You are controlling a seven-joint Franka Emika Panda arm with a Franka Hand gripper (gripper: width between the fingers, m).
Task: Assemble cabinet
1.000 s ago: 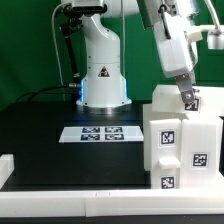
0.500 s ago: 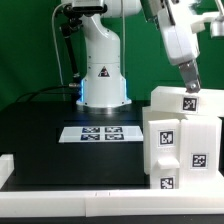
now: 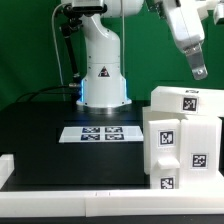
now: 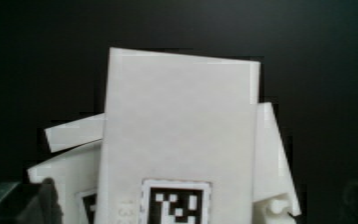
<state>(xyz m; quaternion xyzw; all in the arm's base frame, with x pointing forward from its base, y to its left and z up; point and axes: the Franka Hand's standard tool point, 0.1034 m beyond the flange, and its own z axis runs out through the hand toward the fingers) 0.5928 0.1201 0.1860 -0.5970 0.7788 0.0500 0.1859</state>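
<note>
The cabinet [image 3: 181, 140] stands as a white boxy stack on the black worktop [image 3: 50, 140], directly below the gripper [image 3: 200, 70] and clear of it. Its upper face carries a black-and-white square tag, and three more tags show on the face turned to the camera. In the wrist view the cabinet [image 4: 185, 120] fills most of the picture: a long white panel seen from above, a tag at its near end, with angled white edges showing at each side of it.

The gripper hangs in the air above the cabinet's top panel, with a gap of green backdrop between its tip and the white plastic. It has nothing in its grasp. Its fingers stand fully open; they read as one pale metal tip in the exterior view, and only blurred dark shapes show in the corners of the wrist view.

Farther from the gripper, on the worktop near the arm's white base [image 3: 103, 75], lies the marker board [image 3: 95, 133] with its printed tags.
</note>
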